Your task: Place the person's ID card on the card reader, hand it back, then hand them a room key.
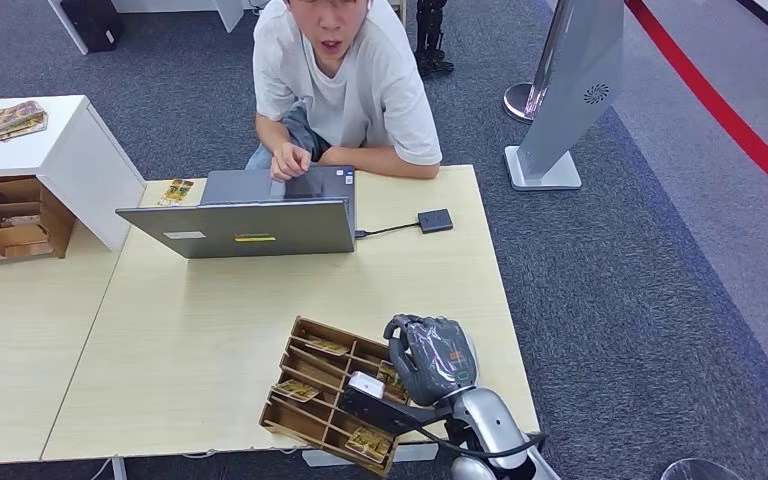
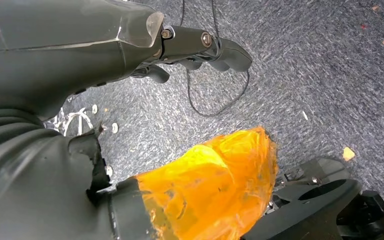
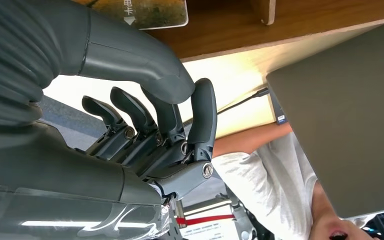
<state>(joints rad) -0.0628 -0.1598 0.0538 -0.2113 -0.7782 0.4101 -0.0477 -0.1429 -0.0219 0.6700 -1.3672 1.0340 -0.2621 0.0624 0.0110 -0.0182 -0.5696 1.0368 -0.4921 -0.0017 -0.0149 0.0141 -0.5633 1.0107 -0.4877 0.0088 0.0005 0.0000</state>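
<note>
the right hand (image 1: 430, 358) is over the wooden tray (image 1: 305, 375) of room key cards (image 1: 369, 441) on the table (image 1: 210, 310). its fingers (image 3: 202, 120) are curled closed and hold nothing. the left hand (image 2: 200, 47) hangs over the carpet, holding nothing. the black card reader (image 1: 435, 221) sits beside the laptop (image 1: 250, 225).

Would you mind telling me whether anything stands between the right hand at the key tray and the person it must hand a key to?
Yes: the open laptop stands across the desk between the right hand, over the key tray, and the person. The desk to the laptop's right holds just the card reader and its cable.
</note>
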